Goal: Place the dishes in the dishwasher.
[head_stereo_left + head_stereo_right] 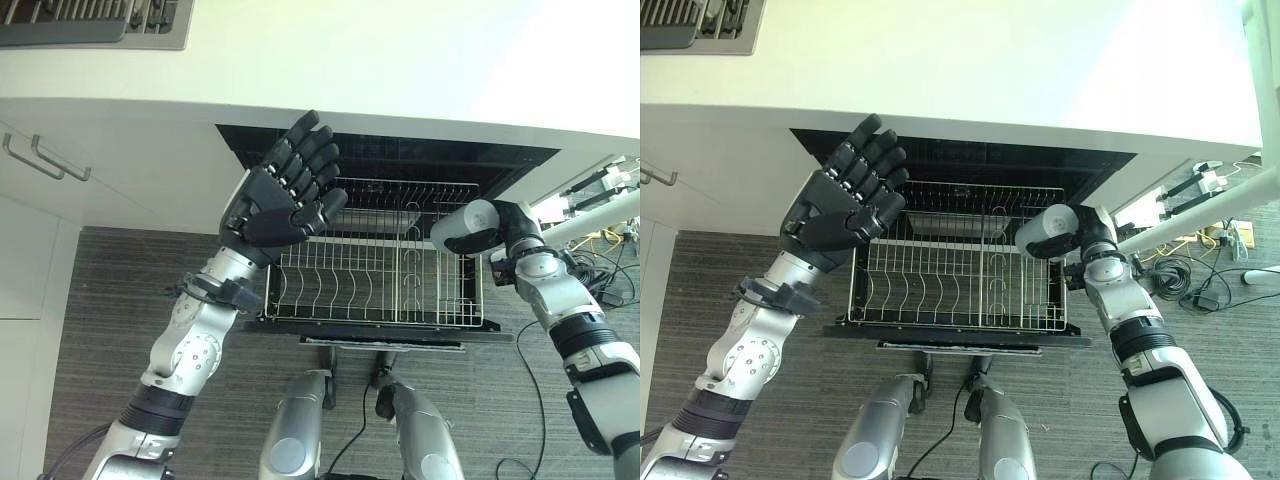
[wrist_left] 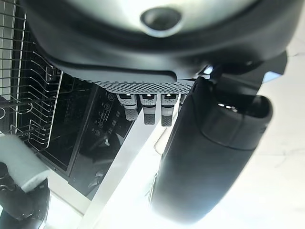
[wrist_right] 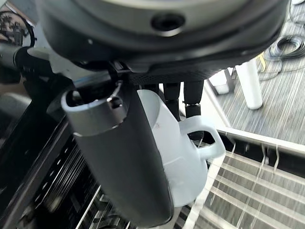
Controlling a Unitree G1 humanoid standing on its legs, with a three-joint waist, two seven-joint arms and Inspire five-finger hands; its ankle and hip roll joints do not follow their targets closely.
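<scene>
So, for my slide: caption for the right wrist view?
Right hand holding a white mug above the dishwasher rack.

Rack pulled out, mostly bare

The wire rack (image 1: 370,270) at frame centre lies open from above; the left hand (image 1: 285,195) hovers over its upper-left corner, the right hand's white mug (image 3: 186,152) at its right edge, the countertop (image 1: 400,60) overhanging its back.

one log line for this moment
right hand: holds mug over rack | left hand: open, raised | rack: pulled out
</scene>
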